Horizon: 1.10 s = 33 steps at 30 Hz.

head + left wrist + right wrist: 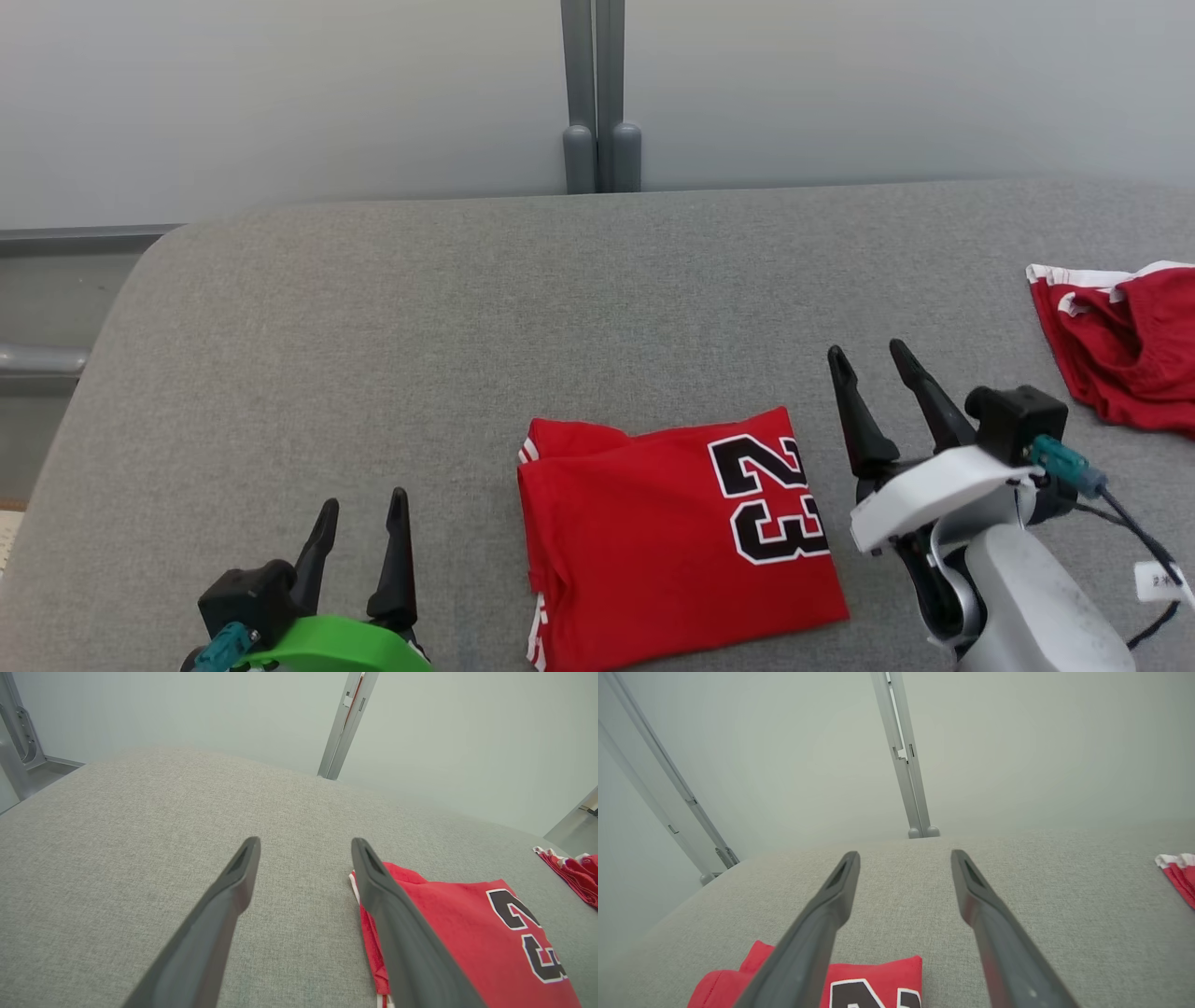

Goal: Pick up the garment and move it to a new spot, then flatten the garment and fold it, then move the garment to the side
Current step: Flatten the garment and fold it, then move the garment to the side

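Grey woven padding (373,308) fills the middle of the head view, with a pale wall behind it and a grey upright post (600,93) at top centre. We see the garment (653,551), a red jersey folded into a rectangle, lying low and centre in the frame. Its black, white-edged number 23 (767,499) reads sideways near the right edge of the fold. Our left gripper (364,498) sits at the lower left, fingers spread and empty, apart from the jersey. Our right gripper (866,348) stands just right of the jersey, fingers likewise parted, holding nothing. We see a second red cloth (1120,345) with white trim at the right edge. We also spot a small white tag (1158,581) on the right arm's cable, its print too small to read.
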Tool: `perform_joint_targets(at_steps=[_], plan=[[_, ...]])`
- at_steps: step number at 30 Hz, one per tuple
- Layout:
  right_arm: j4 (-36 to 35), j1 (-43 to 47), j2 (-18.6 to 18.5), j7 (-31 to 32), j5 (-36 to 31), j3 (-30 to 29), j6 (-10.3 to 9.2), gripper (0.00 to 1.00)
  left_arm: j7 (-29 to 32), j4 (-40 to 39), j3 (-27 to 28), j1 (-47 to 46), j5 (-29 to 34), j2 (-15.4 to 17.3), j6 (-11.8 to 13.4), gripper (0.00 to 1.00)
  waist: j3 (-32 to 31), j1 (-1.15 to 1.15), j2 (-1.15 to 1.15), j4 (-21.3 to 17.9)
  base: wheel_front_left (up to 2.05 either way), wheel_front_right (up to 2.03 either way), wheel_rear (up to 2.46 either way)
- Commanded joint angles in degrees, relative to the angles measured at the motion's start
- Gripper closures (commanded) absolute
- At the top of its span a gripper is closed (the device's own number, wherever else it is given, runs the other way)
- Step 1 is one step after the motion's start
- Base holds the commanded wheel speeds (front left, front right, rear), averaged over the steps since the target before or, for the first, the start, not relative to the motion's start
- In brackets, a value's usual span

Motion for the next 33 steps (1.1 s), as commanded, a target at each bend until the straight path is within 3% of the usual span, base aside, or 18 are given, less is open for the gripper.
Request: perform_joint_targets(at_steps=[1,7,10,20,33], plan=[[-2.27,2.80,1.06,-0.17,-2.68,-1.98,0.02,0.00,-0.73,0.33,0.49,0.15,0.61,-0.17,0.19,0.00,-0.13,0.00,0.00,-0.28,0.00,0.00,0.00],[-10.40,11.09,4.80,-0.16,-9.97,-9.08,0.02,0.00,-1.98,1.68,2.38,1.70,2.45,-1.34,-0.45,0.00,-0.55,0.00,0.00,-0.82,0.00,0.00,0.00],[-12.14,13.92,5.70,-0.17,-9.65,-11.07,0.02,0.00,-2.24,2.01,3.40,2.49,3.40,-1.79,-0.62,0.00,-0.72,0.00,0.00,-0.94,0.00,0.00,0.00],[-15.54,17.57,6.13,-0.18,-13.30,-12.79,0.02,0.00,-2.23,2.37,7.21,4.43,7.50,-4.14,-2.67,0.00,-1.26,0.00,0.00,-1.11,0.00,0.00,0.00],[-14.72,17.49,6.16,-0.18,-12.65,-12.24,0.02,0.00,-2.25,3.57,9.34,4.66,10.45,-6.01,-4.60,0.00,-1.38,0.00,0.00,-1.09,0.00,0.00,0.00]])
